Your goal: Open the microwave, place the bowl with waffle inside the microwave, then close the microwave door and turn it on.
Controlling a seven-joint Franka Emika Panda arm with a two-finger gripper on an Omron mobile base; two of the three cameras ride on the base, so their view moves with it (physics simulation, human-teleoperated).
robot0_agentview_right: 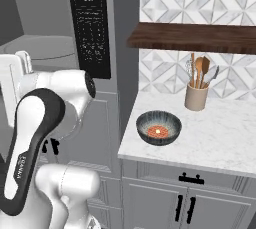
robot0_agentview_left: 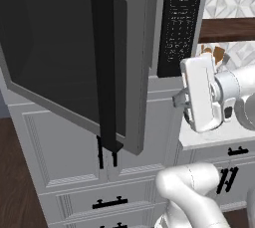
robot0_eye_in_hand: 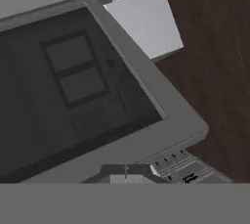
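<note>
The microwave (robot0_agentview_left: 179,23) has its black keypad panel (robot0_agentview_right: 90,28) facing me. Its door (robot0_agentview_left: 60,53) stands swung out to the left, with the long black bar handle (robot0_agentview_left: 105,67) toward me. My gripper (robot0_agentview_left: 183,107) sits just right of the door's free edge, below the keypad, with its fingers closed together and nothing between them. In the hand view the door's grey frame (robot0_eye_in_hand: 146,135) and tinted window (robot0_eye_in_hand: 73,86) lie close ahead. The dark speckled bowl (robot0_agentview_right: 159,127) rests on the counter (robot0_agentview_right: 220,133) with the orange-red waffle (robot0_agentview_right: 159,131) in it.
A beige crock with wooden spoons (robot0_agentview_right: 196,96) stands behind the bowl, under a dark wooden shelf (robot0_agentview_right: 195,37). Grey panelled cabinet doors (robot0_agentview_left: 64,147) with short black handles fill the space below the microwave. My own arm (robot0_agentview_right: 35,123) rises at the left of the right base view.
</note>
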